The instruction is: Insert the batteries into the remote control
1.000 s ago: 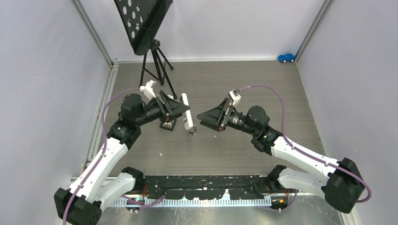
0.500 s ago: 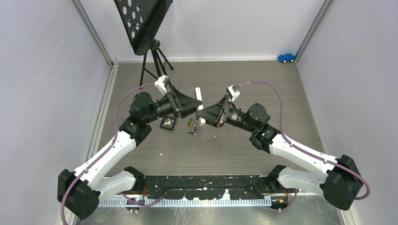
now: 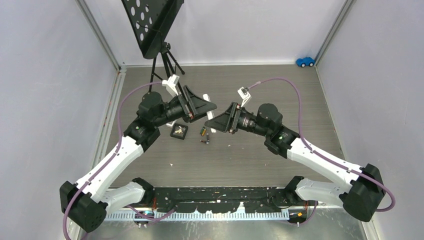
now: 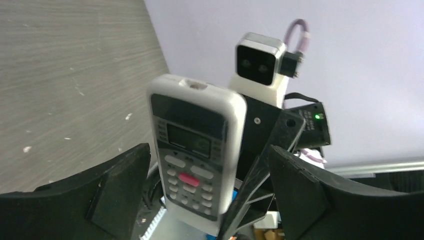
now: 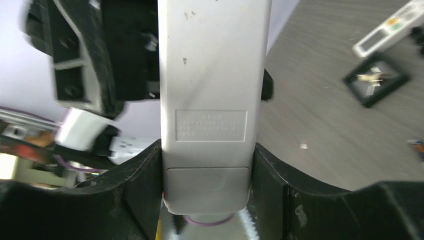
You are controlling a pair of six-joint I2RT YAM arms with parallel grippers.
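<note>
While the right gripper (image 5: 207, 187) pinches the remote (image 5: 210, 75) by its long edges, a sound hold, and the left gripper (image 4: 210, 195) gapes clear, it looks light, stiff, slippery.

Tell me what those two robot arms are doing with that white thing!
The white thing is a remote control, up in the air between the two arms. The right gripper is squeezed shut on its sides, near the battery cover. The left gripper has its fingers open around the remote without touching it. The batteries lie on the table beside a small black tray, not loaded yet.
</note>
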